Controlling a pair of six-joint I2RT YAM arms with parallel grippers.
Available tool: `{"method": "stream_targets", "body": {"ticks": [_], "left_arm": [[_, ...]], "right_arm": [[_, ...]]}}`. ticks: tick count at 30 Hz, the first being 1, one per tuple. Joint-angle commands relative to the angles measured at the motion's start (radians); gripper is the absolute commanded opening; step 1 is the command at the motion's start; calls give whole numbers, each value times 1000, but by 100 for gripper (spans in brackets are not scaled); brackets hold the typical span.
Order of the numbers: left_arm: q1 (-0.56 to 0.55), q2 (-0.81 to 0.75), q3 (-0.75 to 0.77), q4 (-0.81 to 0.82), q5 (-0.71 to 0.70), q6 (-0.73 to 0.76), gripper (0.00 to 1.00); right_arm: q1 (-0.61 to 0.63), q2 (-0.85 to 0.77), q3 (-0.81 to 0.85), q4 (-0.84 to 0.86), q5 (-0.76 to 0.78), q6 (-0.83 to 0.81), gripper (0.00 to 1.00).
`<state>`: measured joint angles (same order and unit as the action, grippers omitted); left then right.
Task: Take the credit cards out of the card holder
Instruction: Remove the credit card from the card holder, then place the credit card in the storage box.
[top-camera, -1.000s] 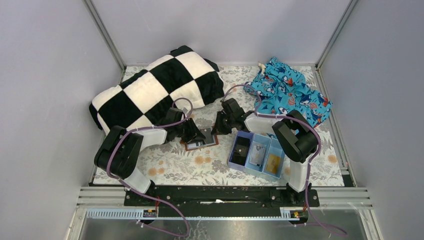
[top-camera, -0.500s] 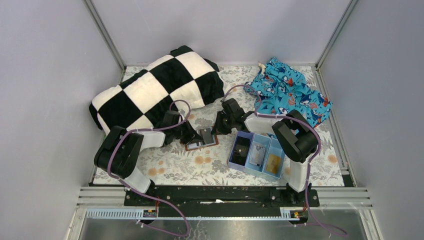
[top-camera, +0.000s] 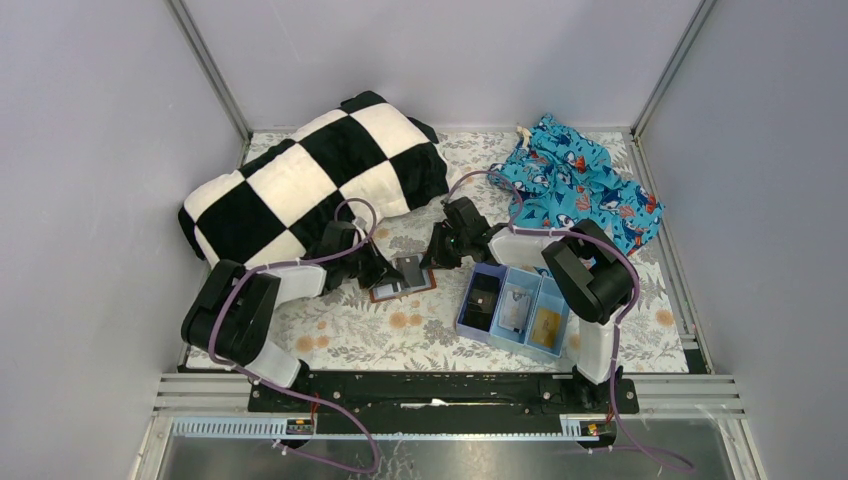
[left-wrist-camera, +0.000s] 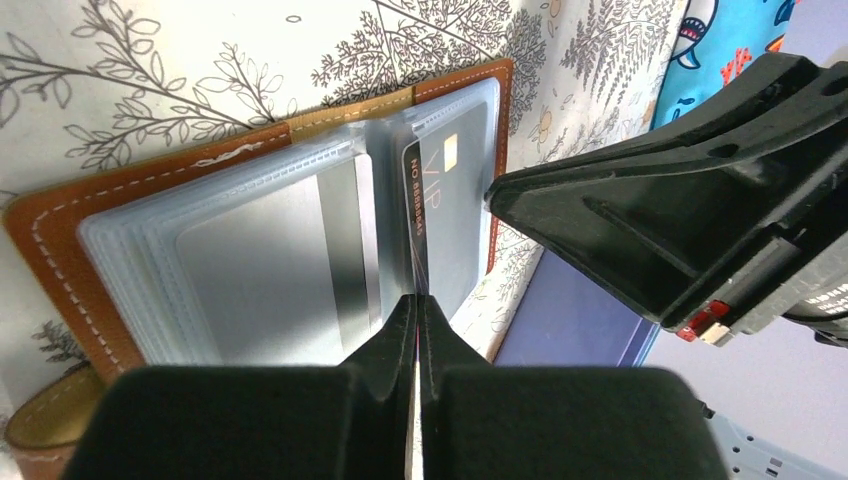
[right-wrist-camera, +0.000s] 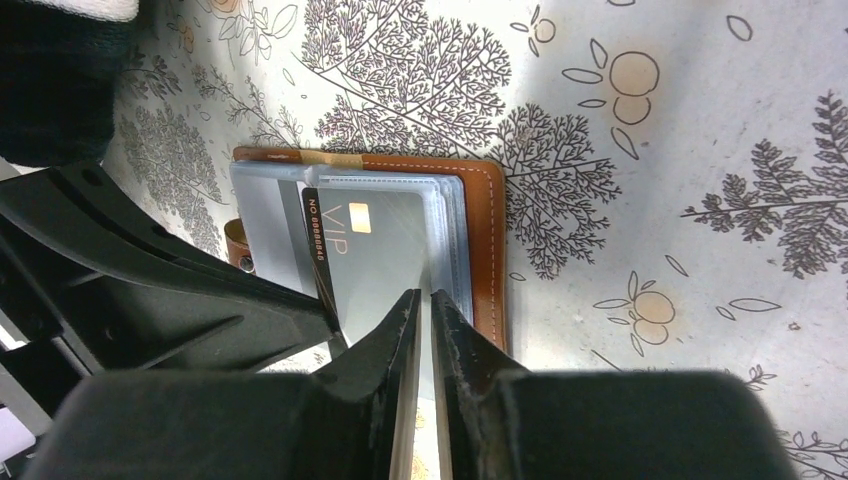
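Top external view — card holder (top-camera: 400, 288) lies open at mid-frame on the patterned table (top-camera: 340, 330). Left gripper (top-camera: 392, 272) is at its left edge and right gripper (top-camera: 433, 258) at its upper right; neither arm is clearly nearer. Light blue tray (top-camera: 466, 328), lower right of the holder, carries a pale card (top-camera: 515, 306) and an orange-gold card (top-camera: 546, 322).

Right wrist view: grey VIP card (right-wrist-camera: 385, 240) sits among clear sleeves, straight beyond the fingertips, long axis running up the frame.

Left fingers (left-wrist-camera: 395, 340) are pressed together. Right fingers (right-wrist-camera: 400, 330) are nearly so, with a thin slit between — whether either nips anything cannot be told.

Judged: extraction should go across that long axis, toward the holder's spine.
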<state>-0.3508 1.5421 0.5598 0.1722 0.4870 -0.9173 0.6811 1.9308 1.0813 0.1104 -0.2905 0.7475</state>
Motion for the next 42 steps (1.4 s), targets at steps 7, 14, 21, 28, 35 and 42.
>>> {"method": "stream_targets", "body": {"ticks": [7,14,21,28,35,42], "left_arm": [[42,-93,-8,-83,12,63,0],[76,-137,-7,-169,7,128,0],[112,-198,-2,-244,12,173,0],[130,-215,14,-270,13,198,0],[131,-199,29,-249,31,189,0],[132,-183,31,-219,52,177,0]], "right_arm": [[-3,29,-34,-25,-6,-5,16],[-6,33,-33,-26,-17,-12,16],[-6,-16,-9,-16,-63,-25,20],[13,-62,19,5,-74,-53,30],[51,-4,57,7,-127,-51,31],[84,48,85,-2,-160,-79,28]]}}
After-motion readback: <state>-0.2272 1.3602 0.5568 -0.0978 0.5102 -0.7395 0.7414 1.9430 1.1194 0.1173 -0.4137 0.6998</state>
